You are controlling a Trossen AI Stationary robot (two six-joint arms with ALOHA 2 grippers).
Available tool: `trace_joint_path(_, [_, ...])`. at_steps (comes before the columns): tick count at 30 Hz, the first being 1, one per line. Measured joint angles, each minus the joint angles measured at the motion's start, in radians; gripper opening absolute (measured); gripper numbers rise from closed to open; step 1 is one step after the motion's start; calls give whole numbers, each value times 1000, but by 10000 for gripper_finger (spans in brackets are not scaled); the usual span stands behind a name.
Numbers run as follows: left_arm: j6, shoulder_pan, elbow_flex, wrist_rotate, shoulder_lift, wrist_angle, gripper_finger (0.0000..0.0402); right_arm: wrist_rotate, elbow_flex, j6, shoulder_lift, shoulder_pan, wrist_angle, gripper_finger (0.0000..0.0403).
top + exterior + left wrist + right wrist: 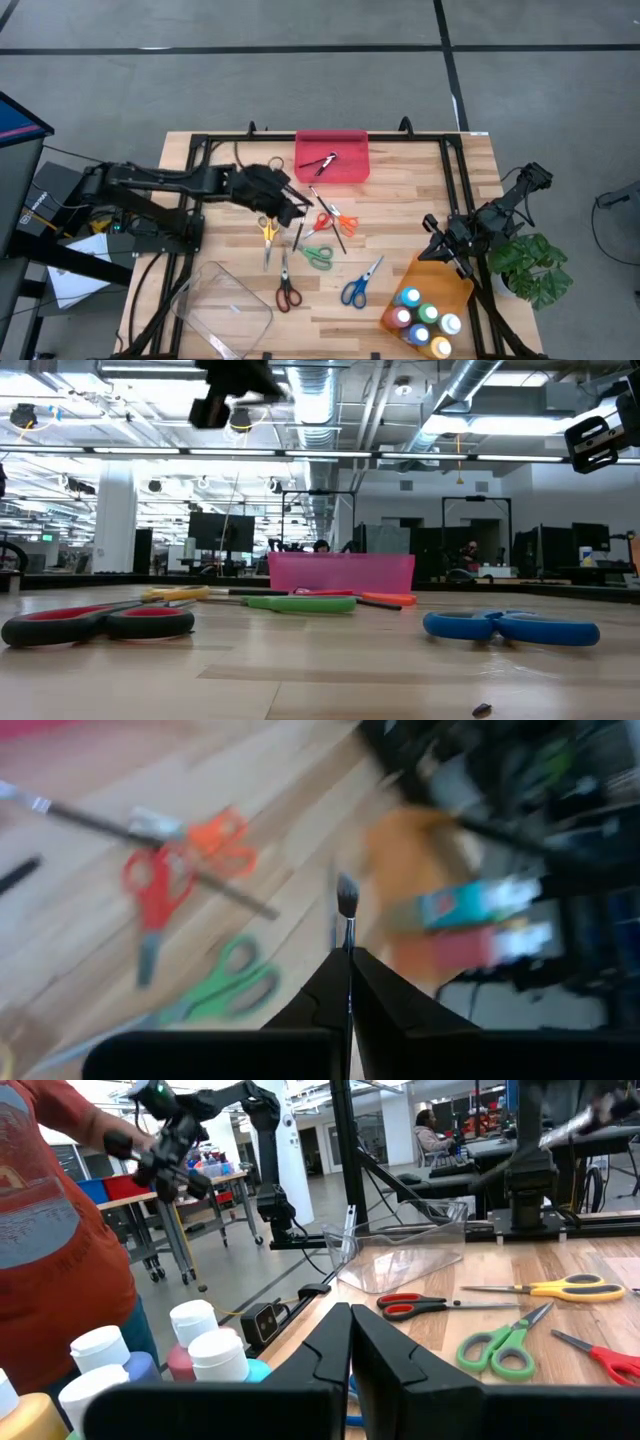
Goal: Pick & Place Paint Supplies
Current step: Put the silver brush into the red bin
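A: Since the brush (348,910) is pinched upright between the pressed-together fingers of the left pincer (349,982), with only its bristle tip standing clear beyond them, how should the carry be done well?

B: The grip should be kept firm and the wrist steady, so the thin stick is not let slip or swing. A lift clear of the scissors below would be wise before any travel. The red tray (332,156) lies at roughly one o'clock from the pincer in the overhead view, and a brush-like stick already rests in it, so that is judged the likely goal.

A: Where is the brush held relative to what surrounds it?

B: It is carried above the tabletop (400,230), well off the wood. Just past it, at about four o'clock, the red scissors (322,222) and orange scissors (343,222) are crossed by another dark stick (327,211). The green scissors (318,257) lie at five o'clock.

A: And the other arm?

B: The right pincer (350,1342) is parked, fingers closed on nothing, at the tabletop's right edge beside the paint bottles (425,318).
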Motion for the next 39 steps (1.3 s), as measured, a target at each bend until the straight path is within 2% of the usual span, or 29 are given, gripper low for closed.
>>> trace_joint_path(15, [14, 23, 0, 0, -104, 455, 0, 0, 0, 0, 0, 0, 0, 8])
trace_joint_path(30, [134, 23, 1, 19, -107, 1003, 0, 0, 0, 0, 0, 0, 0, 8])
trace_joint_path(39, [195, 23, 1, 40, -107, 1244, 0, 0, 0, 0, 0, 0, 0, 8])
